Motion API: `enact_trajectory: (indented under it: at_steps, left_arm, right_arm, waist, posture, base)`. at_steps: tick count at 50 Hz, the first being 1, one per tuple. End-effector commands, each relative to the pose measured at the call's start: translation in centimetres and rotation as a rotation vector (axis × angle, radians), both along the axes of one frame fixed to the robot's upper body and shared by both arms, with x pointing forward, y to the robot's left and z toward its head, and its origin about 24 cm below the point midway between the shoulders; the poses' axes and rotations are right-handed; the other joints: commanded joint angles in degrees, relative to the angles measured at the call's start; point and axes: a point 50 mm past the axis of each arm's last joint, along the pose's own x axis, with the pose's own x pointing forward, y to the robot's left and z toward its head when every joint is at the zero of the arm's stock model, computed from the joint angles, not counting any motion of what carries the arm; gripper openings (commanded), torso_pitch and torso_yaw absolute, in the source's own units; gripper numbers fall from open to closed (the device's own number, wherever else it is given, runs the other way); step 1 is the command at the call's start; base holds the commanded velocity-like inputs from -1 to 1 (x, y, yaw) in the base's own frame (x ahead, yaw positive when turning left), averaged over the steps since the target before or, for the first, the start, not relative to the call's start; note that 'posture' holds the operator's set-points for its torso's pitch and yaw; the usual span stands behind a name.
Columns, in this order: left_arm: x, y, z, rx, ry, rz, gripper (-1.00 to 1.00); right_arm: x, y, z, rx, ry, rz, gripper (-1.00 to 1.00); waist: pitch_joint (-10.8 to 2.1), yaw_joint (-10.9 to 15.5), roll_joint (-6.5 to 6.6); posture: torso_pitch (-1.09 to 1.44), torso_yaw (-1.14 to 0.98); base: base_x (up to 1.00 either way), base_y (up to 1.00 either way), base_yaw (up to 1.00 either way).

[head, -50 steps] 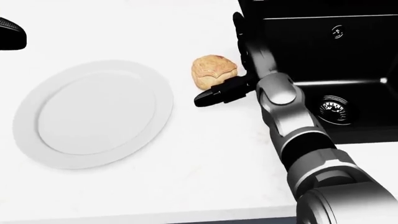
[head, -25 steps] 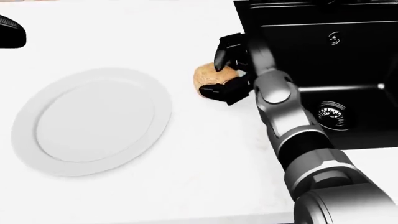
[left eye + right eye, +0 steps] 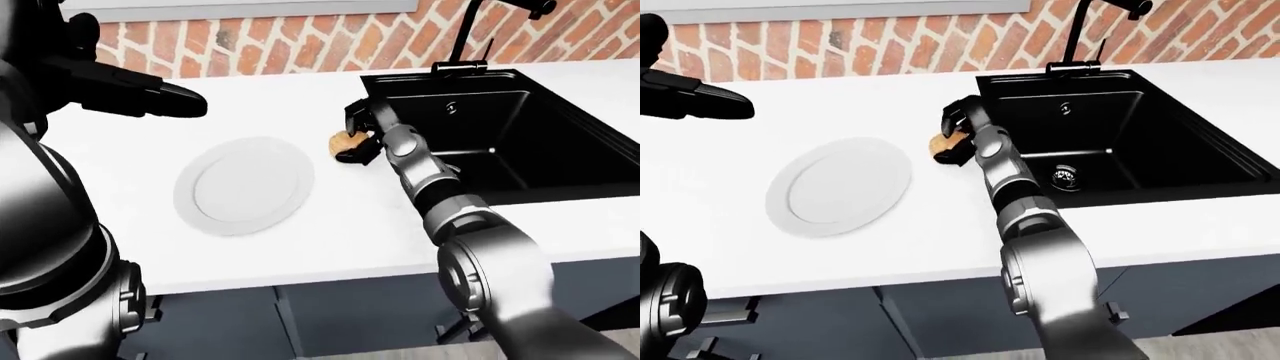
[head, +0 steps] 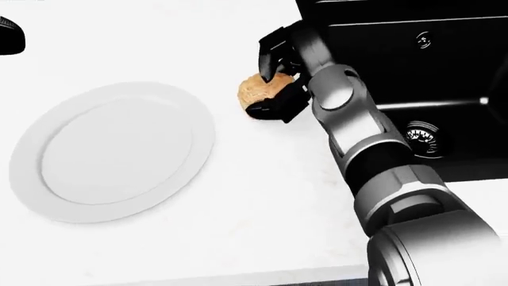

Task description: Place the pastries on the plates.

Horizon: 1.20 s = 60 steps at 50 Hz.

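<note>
A tan pastry [image 4: 254, 89] lies on the white counter just right of a white plate [image 4: 111, 152], which holds nothing. My right hand [image 4: 274, 80] has its black fingers [image 4: 268, 49] closed round the pastry from above and from the right, next to the sink's left edge. In the left-eye view the same pastry [image 3: 343, 141] shows at the hand's tip. My left hand [image 3: 150, 97] hovers high over the counter at the upper left, fingers stretched out, holding nothing.
A black sink [image 4: 413, 77] with a drain [image 4: 421, 138] lies right of the pastry. A black tap [image 3: 470, 30] stands against the red brick wall [image 3: 260, 49]. The counter's near edge [image 3: 330, 274] runs across above dark cabinets.
My right hand's fingers have curled from spread to closed round the pastry, and hand and pastry have shifted slightly left toward the plate. The camera view has moved a little.
</note>
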Motion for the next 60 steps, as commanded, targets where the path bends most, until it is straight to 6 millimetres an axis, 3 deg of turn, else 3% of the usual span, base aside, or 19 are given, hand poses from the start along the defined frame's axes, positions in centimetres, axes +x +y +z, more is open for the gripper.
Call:
enact_trajectory:
  at_steps: [1,29,41,60]
  left_arm:
    - [-0.5,0.2,1.1,0.019,-0.063,0.022,1.0]
    - [-0.5,0.2,1.1,0.017,-0.06,0.025,1.0]
    - [-0.5,0.3,1.2,0.015,-0.06,0.027,1.0]
    - [-0.4,0.8,1.0,0.011,-0.047,0.067,1.0]
  right_arm:
    - [0.1,1.2,1.7,-0.01,-0.038,0.06,-1.0]
    - [0.2,2.5,6.9,-0.01,-0.136,0.097,-1.0]
    - [0.1,3.1,8.0,-0.008,-0.158,0.118,-1.0]
    - [-1.3,7.0,10.5,0.005,-0.21,0.264,-1.0]
  waist:
    - [-1.22,0.2,0.29]
    - [-0.8,0.0,0.75]
    - [-0.69,0.0,0.82]
    - [-0.54,-0.2,1.28]
  posture:
    - [0.0,0.0]
    - [0.0,0.0]
    - [0.0,0.0]
    - [0.0,0.0]
  base:
    - [0.0,0.0,0.0]
    - [0.0,0.0,0.0]
    - [0.0,0.0,0.0]
    - [0.0,0.0,0.0]
